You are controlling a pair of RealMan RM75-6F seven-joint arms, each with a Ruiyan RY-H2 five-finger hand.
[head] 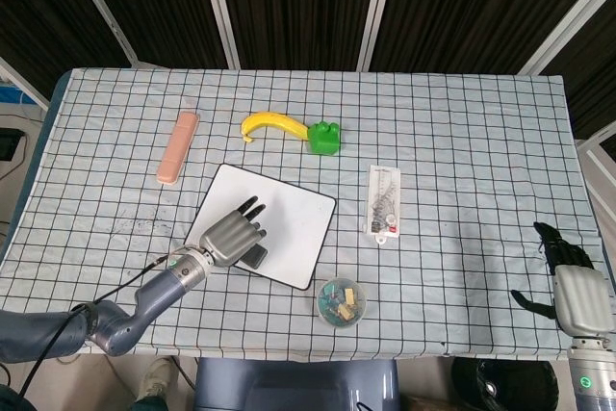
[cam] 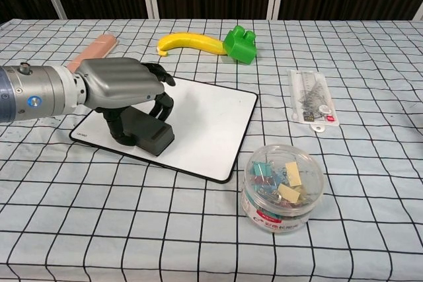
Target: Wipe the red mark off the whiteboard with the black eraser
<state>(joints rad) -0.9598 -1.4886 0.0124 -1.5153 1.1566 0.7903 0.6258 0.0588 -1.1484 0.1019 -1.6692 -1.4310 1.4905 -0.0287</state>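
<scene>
The white whiteboard [cam: 218,113] [head: 289,214] lies tilted on the checked cloth, left of centre. My left hand [cam: 122,87] [head: 231,231] grips the black eraser [cam: 147,133] [head: 256,256] and holds it down on the board near its front-left edge. No red mark shows on the bare part of the board; the eraser and hand hide the rest. My right hand [head: 568,276] hangs off the table's right edge with its fingers stretched out and nothing in them, seen only in the head view.
A clear tub of binder clips [cam: 283,186] [head: 340,301] stands just front-right of the board. Behind the board lie a banana [cam: 188,41], a green brick [cam: 239,43] and a pink bar [cam: 92,51]. A packet with a ruler [cam: 313,105] lies to the right.
</scene>
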